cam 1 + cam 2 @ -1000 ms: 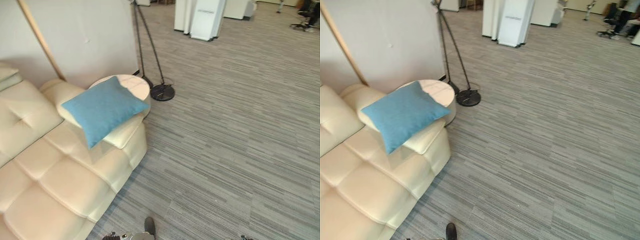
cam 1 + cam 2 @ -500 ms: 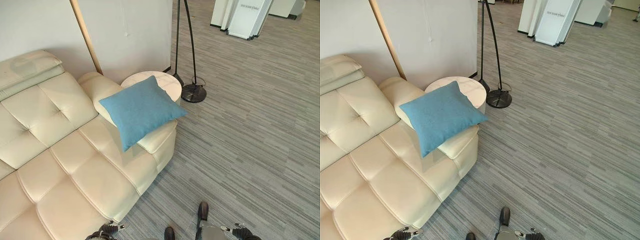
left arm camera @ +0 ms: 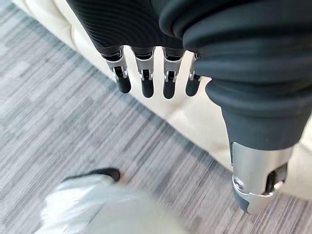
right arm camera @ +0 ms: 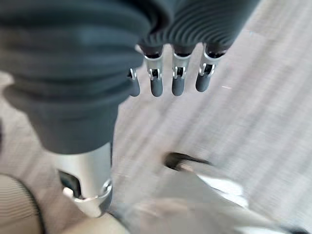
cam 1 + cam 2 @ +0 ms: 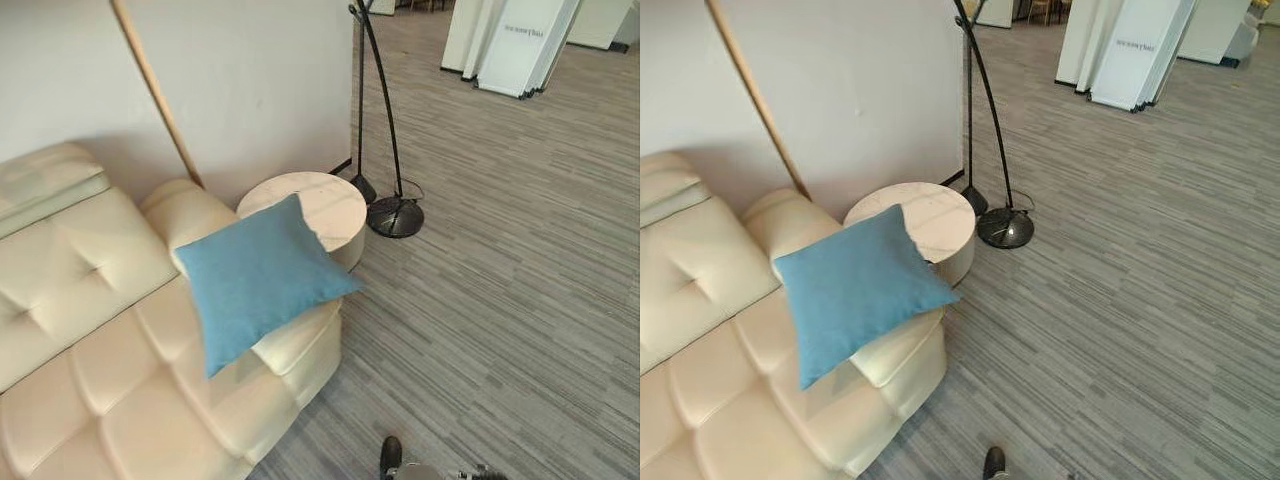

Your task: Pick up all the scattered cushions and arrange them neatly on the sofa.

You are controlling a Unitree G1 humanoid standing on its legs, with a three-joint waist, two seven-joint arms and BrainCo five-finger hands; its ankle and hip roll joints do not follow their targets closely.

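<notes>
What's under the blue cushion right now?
The blue cushion leans on the cream sofa's armrest, one corner overlapping the round side table. The armrest beneath it is mostly covered.

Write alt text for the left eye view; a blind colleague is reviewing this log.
A blue cushion lies tilted on the arm of a cream sofa. Beside that arm stands a round pale side table, with a floor lamp's dark base on the grey carpet past it.

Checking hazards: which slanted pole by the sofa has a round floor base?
The black floor lamp, ending in a round black base; the wooden pole shows none.
</notes>
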